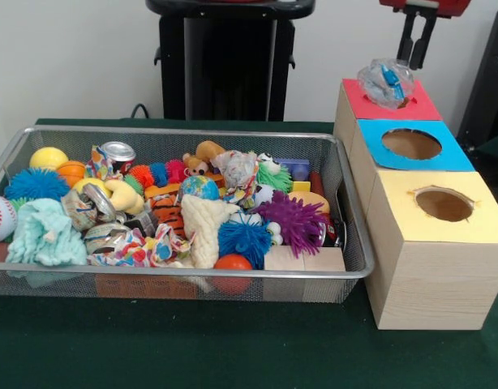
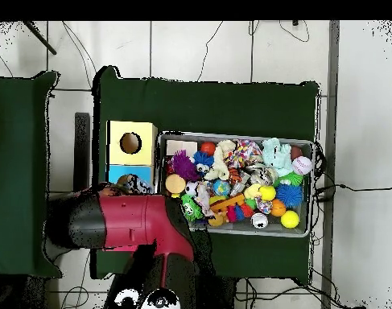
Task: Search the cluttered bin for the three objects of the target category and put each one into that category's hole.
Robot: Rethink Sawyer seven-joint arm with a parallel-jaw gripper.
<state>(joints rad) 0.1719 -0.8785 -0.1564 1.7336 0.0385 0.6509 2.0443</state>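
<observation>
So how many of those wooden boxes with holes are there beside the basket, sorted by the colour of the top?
red-topped box: 1
blue-topped box: 1
yellow-topped box: 1
Total: 3

The bin (image 1: pixel 176 279) is a wide, shallow silver wire-mesh basket, heaped with toys and well off to one side of the gripper (image 1: pixel 417 61). One bottle (image 1: pixel 387 82), clear crumpled plastic with a blue label, sits tilted on the red-topped box over its hole, directly below the gripper's fingertips and just apart from them. No other bottles can be made out among the clutter.
</observation>
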